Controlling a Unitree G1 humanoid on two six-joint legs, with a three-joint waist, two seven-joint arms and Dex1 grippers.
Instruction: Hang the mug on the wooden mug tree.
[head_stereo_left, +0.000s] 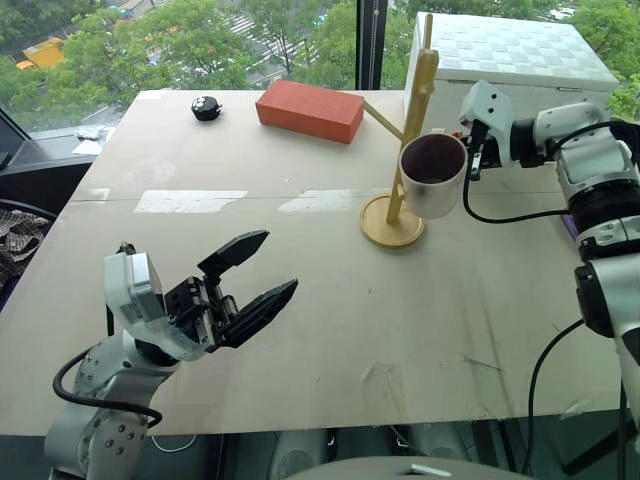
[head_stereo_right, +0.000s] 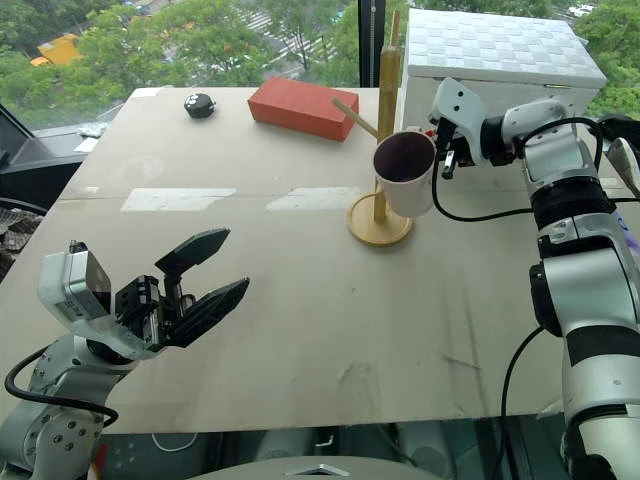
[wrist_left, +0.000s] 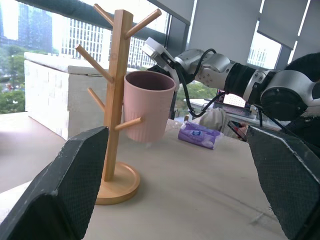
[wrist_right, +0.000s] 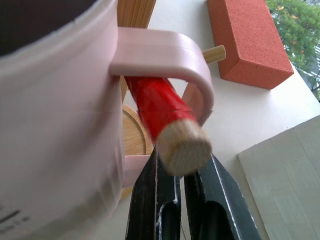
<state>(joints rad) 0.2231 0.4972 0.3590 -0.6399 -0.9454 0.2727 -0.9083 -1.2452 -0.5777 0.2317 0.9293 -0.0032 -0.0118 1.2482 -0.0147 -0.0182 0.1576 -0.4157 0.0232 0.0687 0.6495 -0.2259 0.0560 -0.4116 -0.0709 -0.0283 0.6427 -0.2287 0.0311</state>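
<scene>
The pale pink mug (head_stereo_left: 432, 178) with a dark inside stands upright in the air beside the pole of the wooden mug tree (head_stereo_left: 414, 120). The tree's round base (head_stereo_left: 380, 228) rests on the table. In the right wrist view the mug's handle (wrist_right: 160, 47) is looped over the red-tipped peg (wrist_right: 157, 105). My right gripper (head_stereo_left: 472, 150) reaches in from the right and is shut at the handle's lower part, partly hidden behind the peg's tip. My left gripper (head_stereo_left: 280, 260) hovers open and empty over the near left of the table, far from the tree.
A red brick (head_stereo_left: 309, 110) lies behind the tree, with a small black object (head_stereo_left: 206, 108) to its left. A white box (head_stereo_left: 510, 50) stands at the back right. A purple tissue packet (wrist_left: 201, 135) lies on the table beyond the mug.
</scene>
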